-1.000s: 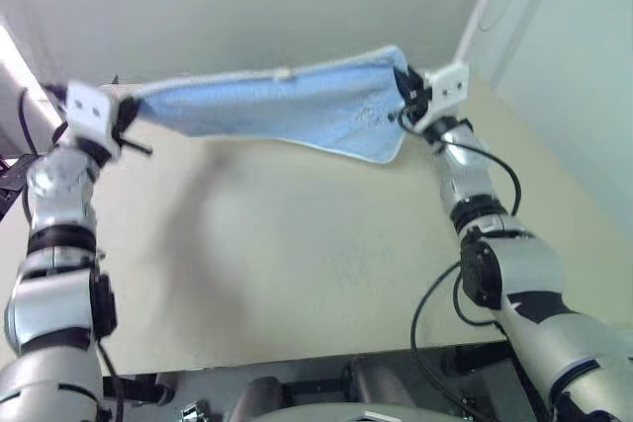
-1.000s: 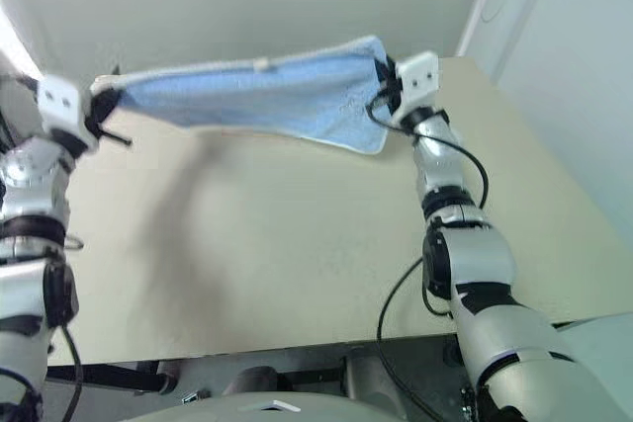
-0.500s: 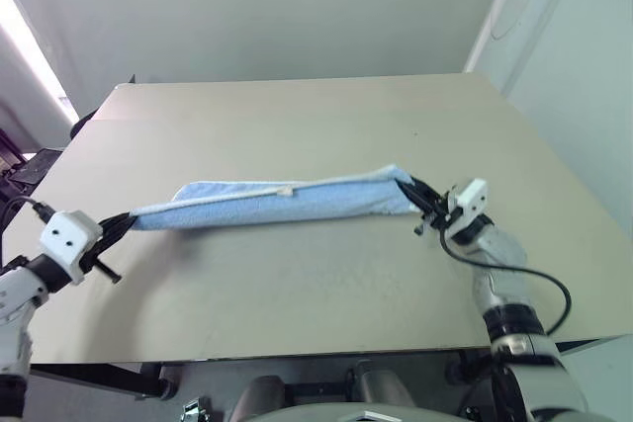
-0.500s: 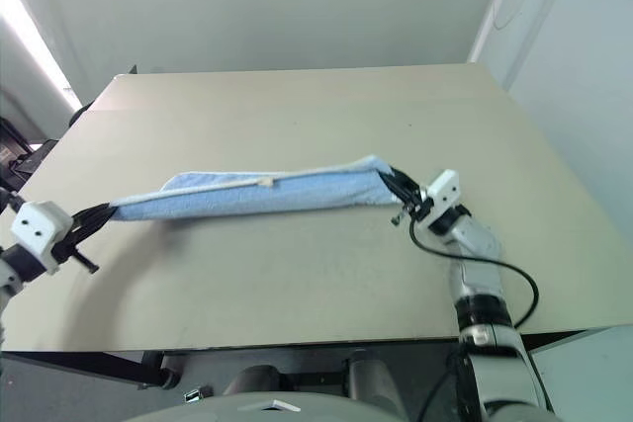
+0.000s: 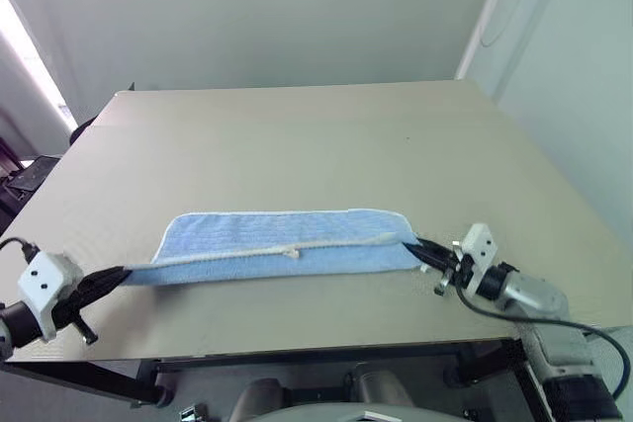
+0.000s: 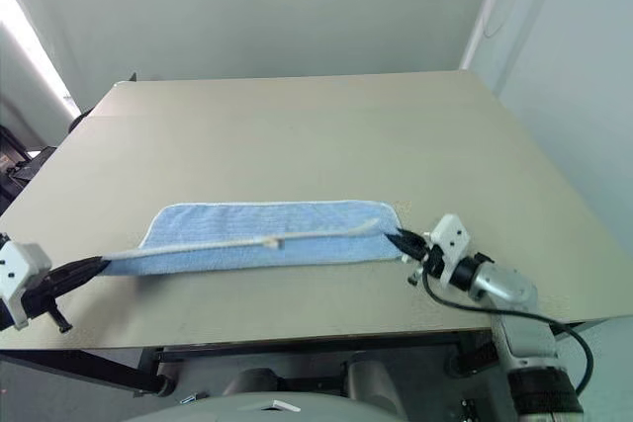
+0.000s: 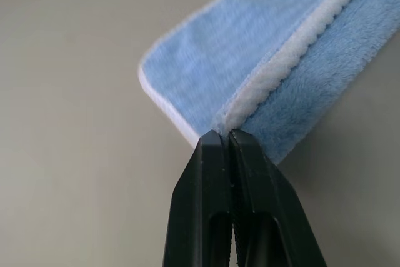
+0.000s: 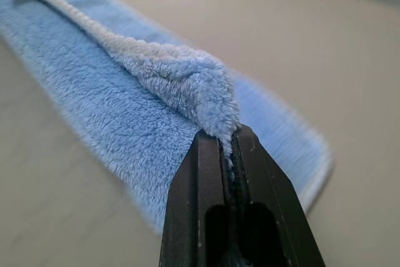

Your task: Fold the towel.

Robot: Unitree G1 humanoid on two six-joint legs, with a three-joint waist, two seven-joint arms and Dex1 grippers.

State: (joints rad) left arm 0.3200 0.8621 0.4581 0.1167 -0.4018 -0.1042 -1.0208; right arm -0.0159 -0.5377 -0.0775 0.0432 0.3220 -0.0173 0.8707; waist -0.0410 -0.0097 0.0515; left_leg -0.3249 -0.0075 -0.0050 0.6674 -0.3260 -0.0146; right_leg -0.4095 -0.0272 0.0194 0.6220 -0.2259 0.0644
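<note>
Left eye view: one towel (image 5: pixel 282 241) on one table (image 5: pixel 297 135), two grippers, left gripper (image 5: pixel 121 274) and right gripper (image 5: pixel 419 247), clamping its ends.

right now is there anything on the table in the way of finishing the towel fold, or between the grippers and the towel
Nothing visible. The left gripper and right gripper are each shut on an end of the towel, which lies in a long strip on the table. No other object shows near it on the tabletop.

My workspace: a bare indoor test room or lab, shown by the plain beige surface (image 5: pixel 297 145), blank grey wall (image 5: pixel 257 7) and white corner conduit (image 5: pixel 485 17).
</note>
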